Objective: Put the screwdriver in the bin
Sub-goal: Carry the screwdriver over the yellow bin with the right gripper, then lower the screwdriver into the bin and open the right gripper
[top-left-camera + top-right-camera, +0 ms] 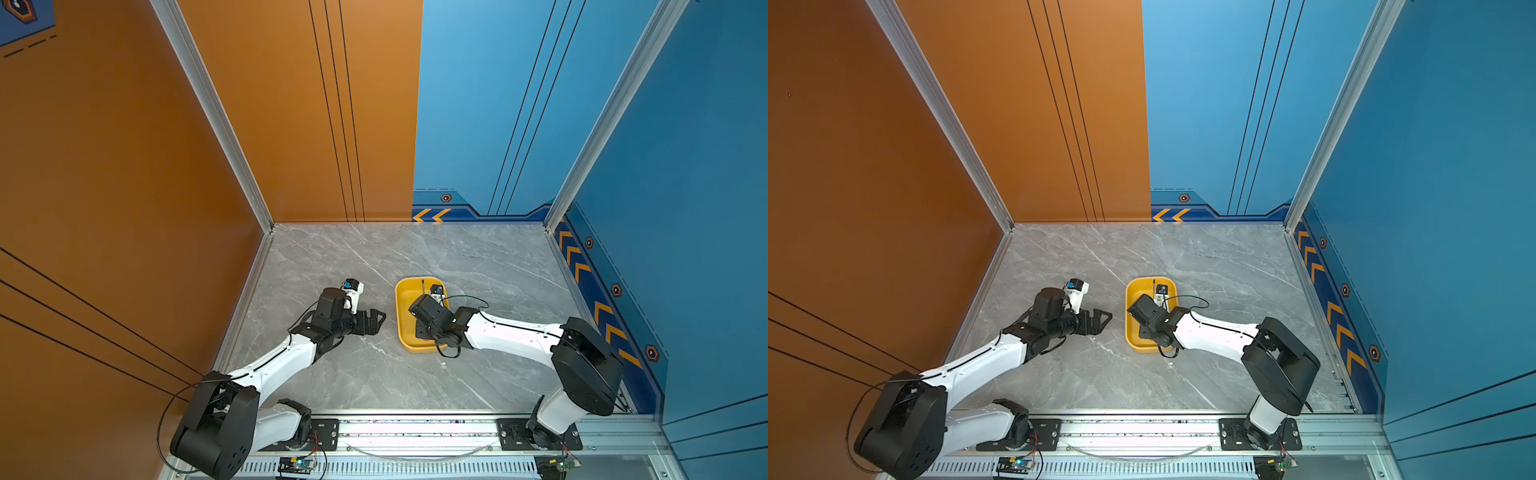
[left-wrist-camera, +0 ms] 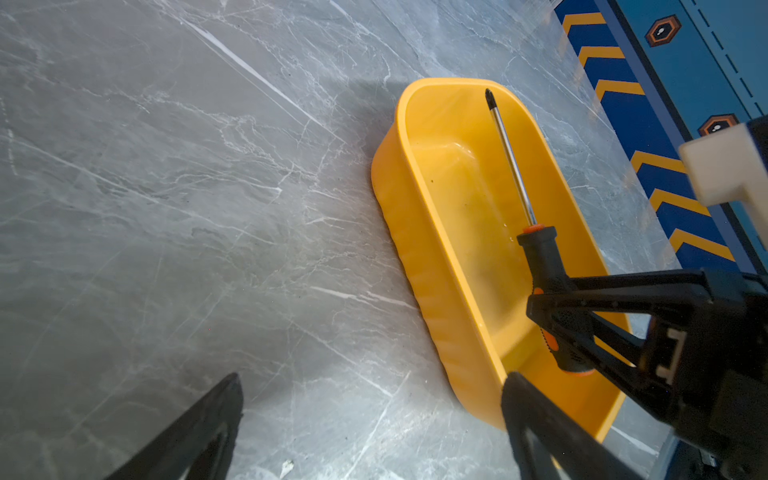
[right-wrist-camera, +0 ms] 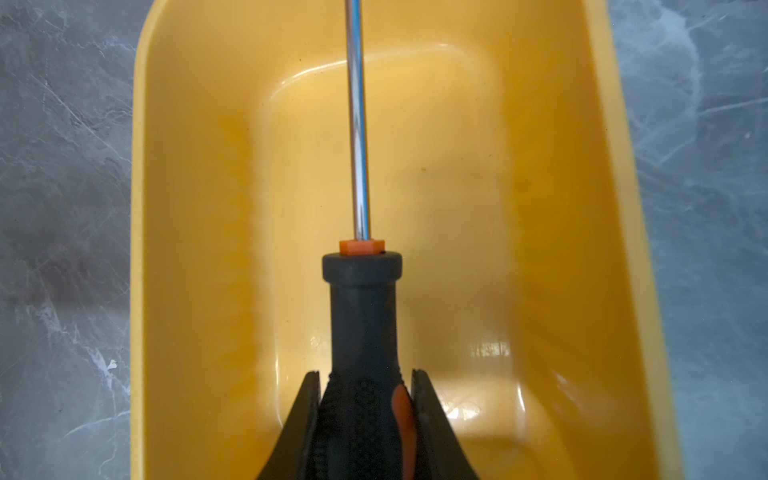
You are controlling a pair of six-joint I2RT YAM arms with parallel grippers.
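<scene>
The yellow bin (image 1: 401, 316) (image 1: 1130, 316) lies on the grey marble table near its middle. My right gripper (image 3: 365, 374) is shut on the black, orange-accented handle of the screwdriver (image 3: 361, 299), one finger on each side. The handle hangs over the bin's inside and the metal shaft (image 1: 422, 286) runs along the bin's length toward its far end. The left wrist view shows the screwdriver (image 2: 540, 257) about level with the bin's rim (image 2: 415, 174). My left gripper (image 1: 376, 322) (image 2: 374, 380) is open and empty, low over the table just left of the bin.
An orange wall (image 1: 124, 187) bounds the table on the left, and a blue wall with yellow chevrons (image 1: 602, 307) on the right. A metal rail (image 1: 415, 432) with both arm bases runs along the front edge. Bare marble (image 1: 374, 257) lies beyond the bin.
</scene>
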